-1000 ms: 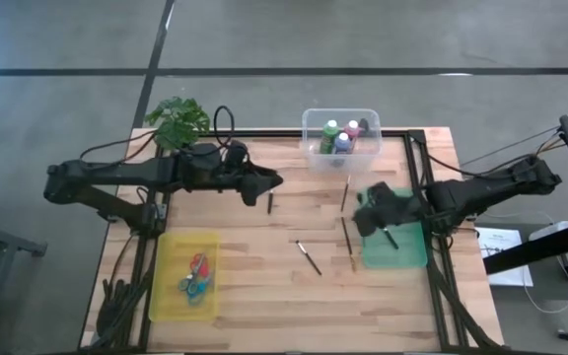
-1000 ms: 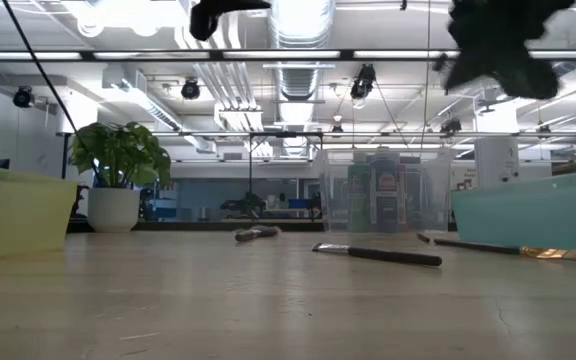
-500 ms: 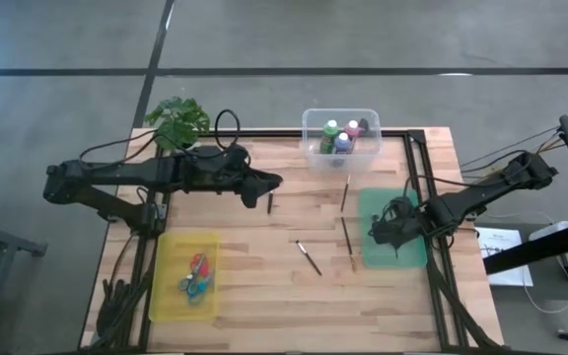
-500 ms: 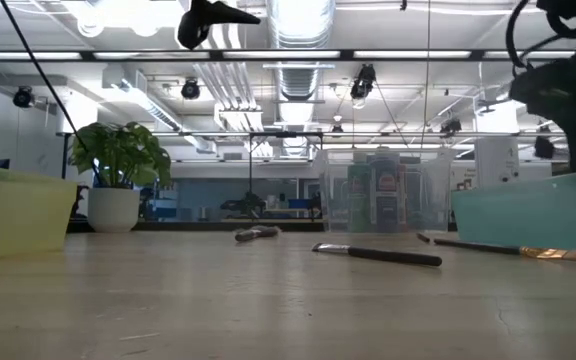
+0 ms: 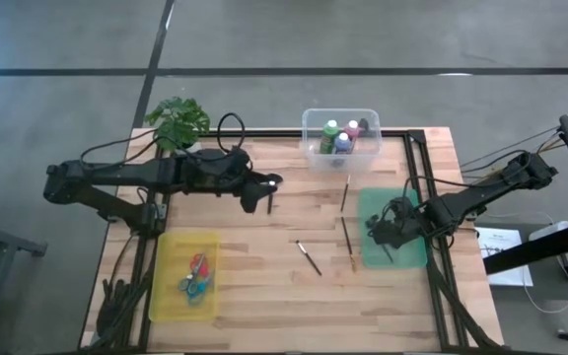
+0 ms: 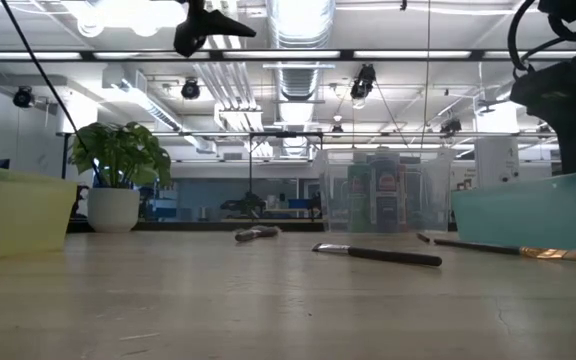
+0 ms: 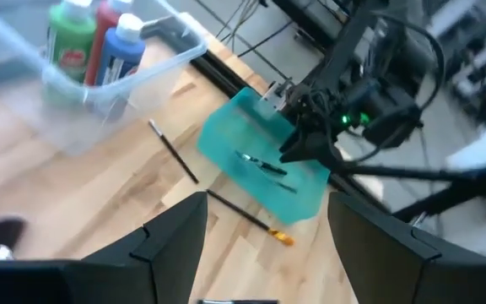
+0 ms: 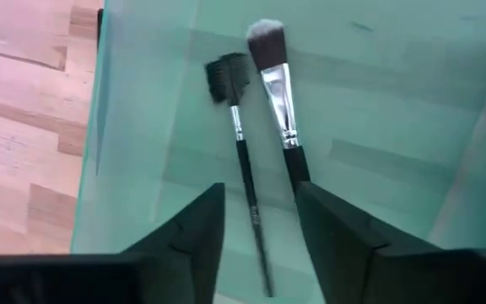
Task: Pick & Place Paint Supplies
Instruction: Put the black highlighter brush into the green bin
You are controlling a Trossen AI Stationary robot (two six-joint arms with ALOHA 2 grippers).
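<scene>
My right gripper [image 5: 381, 235] [image 8: 260, 190] hangs open low over the teal tray [image 5: 408, 254]. Two brushes lie on the tray's floor under it: a white-tipped one [image 8: 275, 80] and a thin one with a dark comb head [image 8: 241, 143]. Whether a finger touches either brush, I cannot tell. My left gripper [image 5: 262, 192] [image 7: 268, 201] is open and empty, up above a short dark brush [image 5: 270, 203] on the wood. Three more brushes [image 5: 309, 257] [image 5: 348, 244] [image 5: 344, 193] lie flat mid-table. Paint bottles [image 5: 340, 138] stand in a clear bin [image 5: 312, 150]. Scissors [image 5: 195, 276] lie in a yellow tray [image 5: 171, 296].
A potted plant [image 5: 177, 121] stands at the table's far left corner, behind my left arm. Black frame rails [image 5: 420, 168] run along the table's far and right sides. Bare wood [image 5: 264, 286] lies between the two trays near the front edge.
My right gripper has come down from high above the table into the teal tray, shifting a little toward the right edge, with a brush that now lies on the tray's floor. My left gripper has stayed over the short dark brush, its fingers tipping downward.
</scene>
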